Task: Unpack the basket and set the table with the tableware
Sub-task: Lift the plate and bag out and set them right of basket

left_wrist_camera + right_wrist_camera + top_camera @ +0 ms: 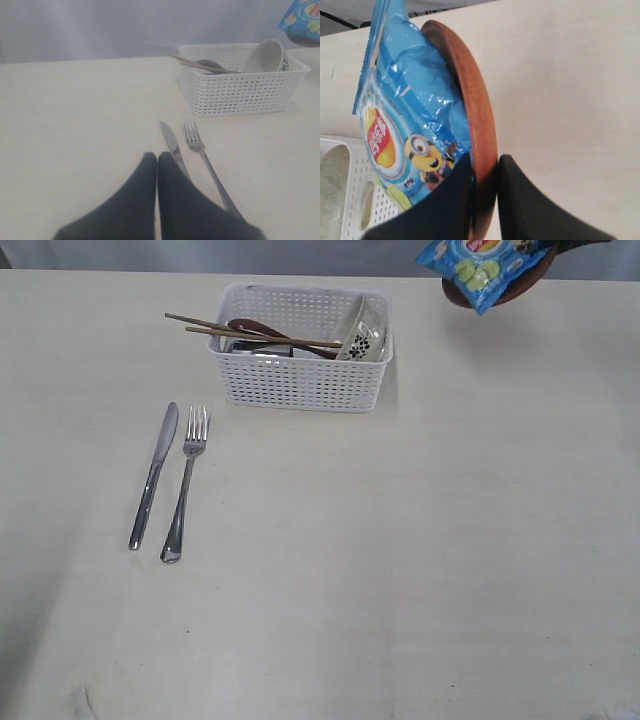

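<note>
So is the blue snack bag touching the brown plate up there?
Touching. The right wrist view shows the snack bag lying flat against the plate with no gap, and the right gripper pinching both together at the plate's rim.

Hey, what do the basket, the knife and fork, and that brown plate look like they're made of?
The basket: white plastic, matte, judging by its moulded grid of holes. The knife and fork: polished metal, likely steel, from their bright glints. The brown plate: smooth reddish-brown with a dull sheen; wood or plastic, hard to tell.
</note>
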`<move>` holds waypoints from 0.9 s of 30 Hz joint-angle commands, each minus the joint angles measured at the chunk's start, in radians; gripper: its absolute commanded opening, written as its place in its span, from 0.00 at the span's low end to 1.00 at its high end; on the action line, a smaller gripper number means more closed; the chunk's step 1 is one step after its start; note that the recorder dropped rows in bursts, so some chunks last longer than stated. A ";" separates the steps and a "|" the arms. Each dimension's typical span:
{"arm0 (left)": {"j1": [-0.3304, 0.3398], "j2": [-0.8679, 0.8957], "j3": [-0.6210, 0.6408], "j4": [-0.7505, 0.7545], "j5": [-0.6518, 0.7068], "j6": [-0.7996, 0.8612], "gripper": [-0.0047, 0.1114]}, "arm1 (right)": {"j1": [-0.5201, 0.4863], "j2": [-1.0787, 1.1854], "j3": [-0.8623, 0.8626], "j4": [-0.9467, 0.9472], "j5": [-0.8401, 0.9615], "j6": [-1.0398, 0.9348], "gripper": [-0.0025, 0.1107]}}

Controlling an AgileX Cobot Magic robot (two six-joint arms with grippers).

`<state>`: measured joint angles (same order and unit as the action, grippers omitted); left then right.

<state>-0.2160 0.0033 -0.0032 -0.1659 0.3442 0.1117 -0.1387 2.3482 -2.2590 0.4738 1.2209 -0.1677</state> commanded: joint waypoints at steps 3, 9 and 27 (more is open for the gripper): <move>-0.006 -0.003 0.003 0.002 -0.002 -0.003 0.04 | -0.027 0.070 0.035 0.024 0.000 -0.021 0.02; -0.006 -0.003 0.003 0.002 -0.002 -0.003 0.04 | -0.093 0.160 0.046 0.222 0.000 -0.108 0.02; -0.006 -0.003 0.003 0.002 -0.002 -0.001 0.04 | -0.101 0.258 0.046 0.273 0.000 -0.191 0.35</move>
<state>-0.2160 0.0033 -0.0032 -0.1659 0.3442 0.1117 -0.2342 2.6067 -2.2129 0.7643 1.2232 -0.3489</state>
